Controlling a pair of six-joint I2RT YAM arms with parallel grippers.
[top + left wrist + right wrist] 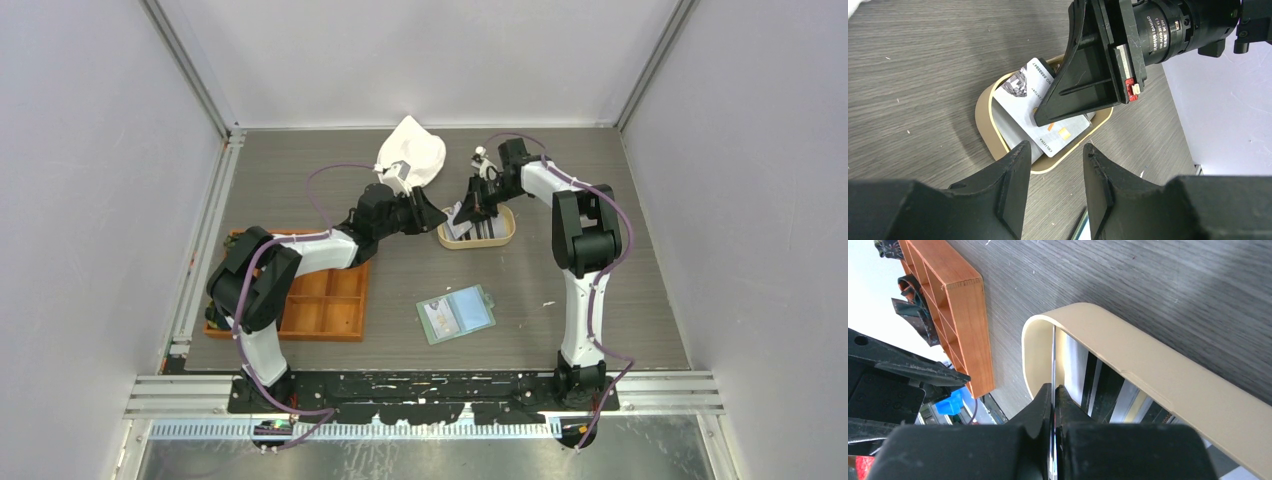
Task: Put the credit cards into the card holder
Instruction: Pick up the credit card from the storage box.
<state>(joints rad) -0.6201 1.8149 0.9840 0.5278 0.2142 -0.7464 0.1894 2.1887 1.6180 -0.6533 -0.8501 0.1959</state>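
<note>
Several credit cards (1020, 97), white and black, lie stacked in an oval tan tray (505, 233). My right gripper (1053, 388) reaches into that tray and is shut on one credit card (1053, 352), seen edge-on as a thin line rising between its fingers. The other cards (1098, 385) lie beside it under the tray's wall. My left gripper (1057, 150) hovers just short of the tray's rim (985, 122), open and holding nothing. The card holder (456, 313) lies spread open on the table nearer the arm bases, away from both grippers.
An orange compartmented tray (325, 300) sits at the left by the left arm. A crumpled white cloth (411, 155) lies at the back behind the left gripper. The two grippers (452, 212) stand close together over the tan tray.
</note>
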